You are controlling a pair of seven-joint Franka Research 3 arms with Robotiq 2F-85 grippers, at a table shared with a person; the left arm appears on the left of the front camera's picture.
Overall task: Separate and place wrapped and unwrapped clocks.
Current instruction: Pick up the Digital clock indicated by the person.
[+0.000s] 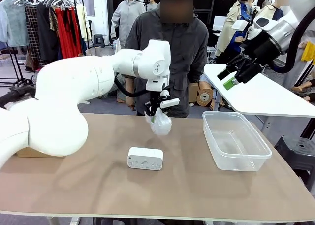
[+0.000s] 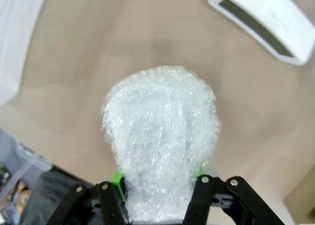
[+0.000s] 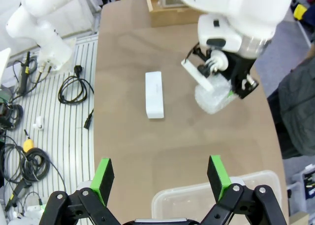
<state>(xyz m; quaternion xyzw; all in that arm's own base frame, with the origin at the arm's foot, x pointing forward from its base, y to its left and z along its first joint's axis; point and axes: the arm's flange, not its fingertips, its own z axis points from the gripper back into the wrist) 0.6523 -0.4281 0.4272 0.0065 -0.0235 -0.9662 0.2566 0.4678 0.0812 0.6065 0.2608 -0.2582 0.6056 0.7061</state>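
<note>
Wrapped clock (image 1: 161, 122) pinched in left fingers (image 2: 110, 205) over the table (image 1: 98, 185), outside the clear tub (image 1: 261, 158); right fingers (image 3: 104, 173) spread.

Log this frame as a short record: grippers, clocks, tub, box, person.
left gripper: shut on the wrapped clock, above the far middle of the table
right gripper: open, raised high at the right, holding nothing
wrapped clock: hangs from the left gripper, off the table
bare clock: lies flat at mid-table, untouched
tub: on the table's right side
box: at the table's left end
person: stands at the far side
</note>
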